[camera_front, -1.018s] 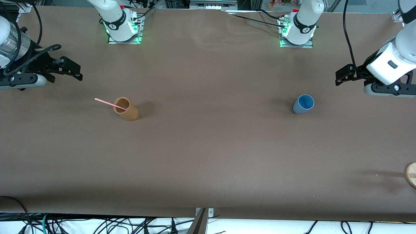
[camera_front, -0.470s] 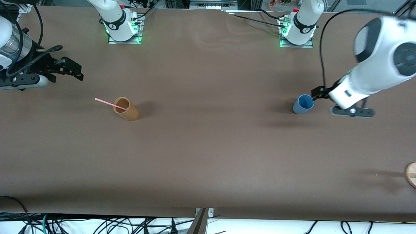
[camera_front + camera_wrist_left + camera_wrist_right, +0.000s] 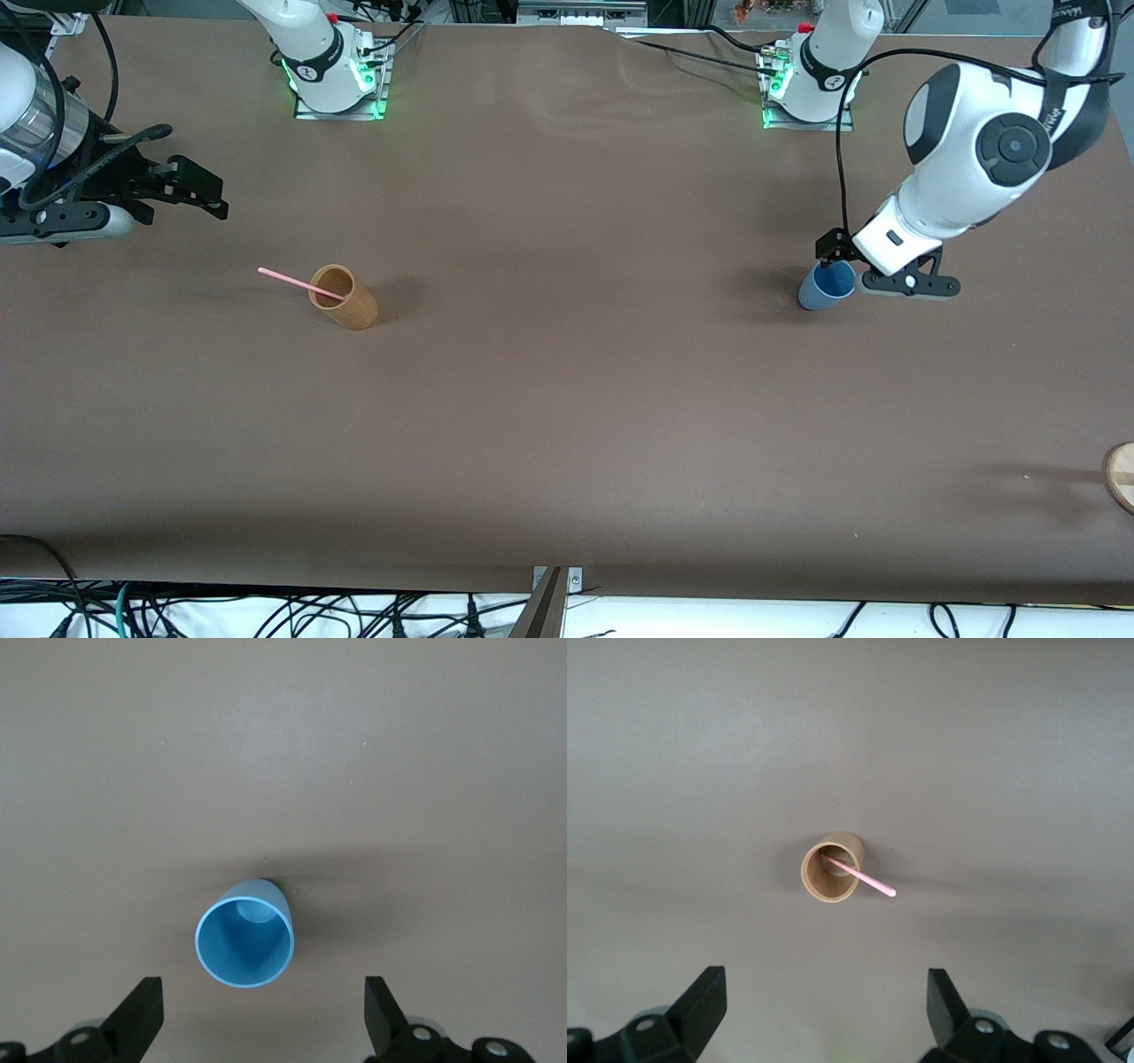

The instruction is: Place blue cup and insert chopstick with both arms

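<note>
The blue cup (image 3: 826, 289) stands upright toward the left arm's end of the table. My left gripper (image 3: 834, 256) hangs well above it, open and empty. In the left wrist view the blue cup (image 3: 244, 943) shows its open mouth ahead of the left gripper (image 3: 263, 1023), not between the fingers (image 3: 140, 1017). The pink chopstick (image 3: 294, 283) leans in a tan wooden cup (image 3: 345, 299) toward the right arm's end. My right gripper (image 3: 209, 195) waits open and empty, up and off to that end. The right wrist view shows the chopstick (image 3: 864, 878) in the tan cup (image 3: 829, 871), well away from the right gripper (image 3: 826, 1010).
A round wooden piece (image 3: 1121, 476) sits at the table's edge at the left arm's end, nearer the front camera. The arm bases (image 3: 337, 75) stand along the back edge. Cables (image 3: 266, 611) hang below the front edge. Brown table (image 3: 576, 399) lies between the cups.
My left arm swung in from the table's end and came down over the blue cup. The right arm, both cups and the chopstick stayed put.
</note>
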Robot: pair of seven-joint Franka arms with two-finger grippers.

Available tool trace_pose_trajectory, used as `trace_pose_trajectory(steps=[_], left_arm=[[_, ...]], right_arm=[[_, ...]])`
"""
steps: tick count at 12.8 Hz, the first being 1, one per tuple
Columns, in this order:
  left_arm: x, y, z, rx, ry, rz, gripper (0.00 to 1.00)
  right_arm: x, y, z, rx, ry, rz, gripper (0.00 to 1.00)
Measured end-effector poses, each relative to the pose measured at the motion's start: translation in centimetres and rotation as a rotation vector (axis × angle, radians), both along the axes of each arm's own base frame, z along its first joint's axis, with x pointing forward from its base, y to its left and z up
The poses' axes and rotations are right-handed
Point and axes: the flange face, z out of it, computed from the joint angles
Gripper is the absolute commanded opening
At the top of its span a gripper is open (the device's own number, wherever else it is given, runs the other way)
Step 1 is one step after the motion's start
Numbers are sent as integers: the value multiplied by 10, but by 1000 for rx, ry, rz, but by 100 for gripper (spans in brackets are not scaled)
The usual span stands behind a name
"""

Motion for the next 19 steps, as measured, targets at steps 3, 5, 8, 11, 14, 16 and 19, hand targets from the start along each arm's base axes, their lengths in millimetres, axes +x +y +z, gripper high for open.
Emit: trace_pose_trajectory(steps=[3, 5, 8, 11, 14, 16, 19], left_arm=[[-13, 4, -27, -8, -57, 4, 100], [-16, 10, -43, -12, -85, 15, 100], [-13, 10, -68, -16, -97, 71, 100], [-13, -20, -92, -25, -96, 127, 100], [-16, -32, -103, -28, -85, 138, 100], [-15, -31, -105, -29, -88, 140, 100], [-23, -30, -117, -36, -112, 140, 100]], right_arm=[[0, -1, -3, -1, 7, -1, 100], [0, -2, -8, -2, 16, -3, 100], [-1, -3, -11, -3, 22, -2, 100], [0, -3, -11, -2, 18, 8, 100], [7, -4, -22, 2, -14, 27, 100], [17, -12, -56, 4, -19, 42, 99], [24, -20, -126, 2, 9, 40, 86]])
